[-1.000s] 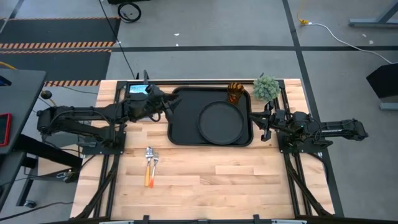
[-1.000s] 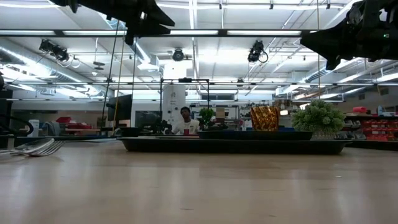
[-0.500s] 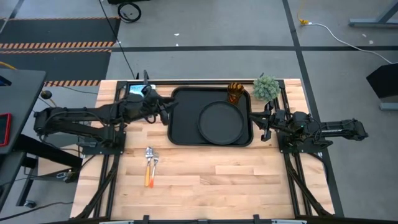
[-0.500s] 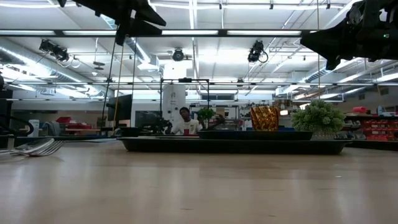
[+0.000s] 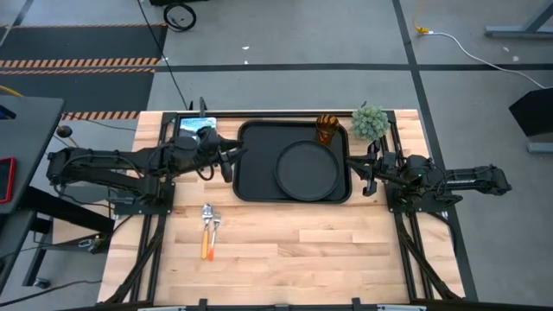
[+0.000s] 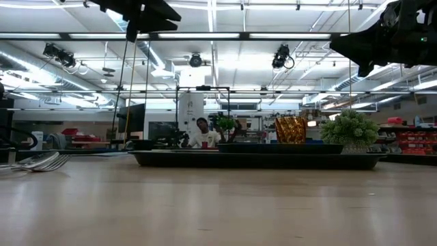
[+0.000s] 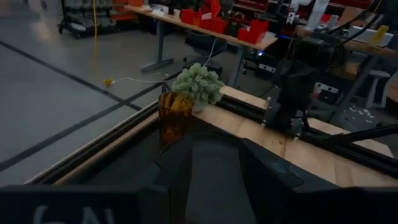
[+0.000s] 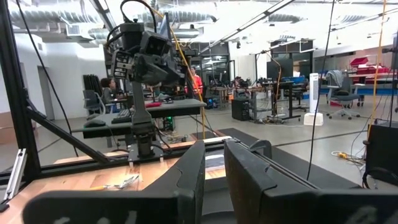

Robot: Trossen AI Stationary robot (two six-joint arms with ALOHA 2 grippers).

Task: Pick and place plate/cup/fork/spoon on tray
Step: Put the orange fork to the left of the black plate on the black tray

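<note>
Plate point(image 5: 305, 169) and cup point(image 5: 326, 129) sit on the tray point(image 5: 257, 164), cup at its far right corner. Fork point(image 5: 214, 226) and spoon point(image 5: 206, 231) lie together on the table point(image 5: 302, 246), well apart from the tray: task judged half complete. Left gripper point(image 5: 226, 157) hovers at tray's left edge, jaws spread, empty. Right gripper point(image 5: 366, 173) waits beside tray, jaws parted, empty

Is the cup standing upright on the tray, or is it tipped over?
Upright: the cup stands on its base with its mouth up, in the tray's far right corner.
</note>
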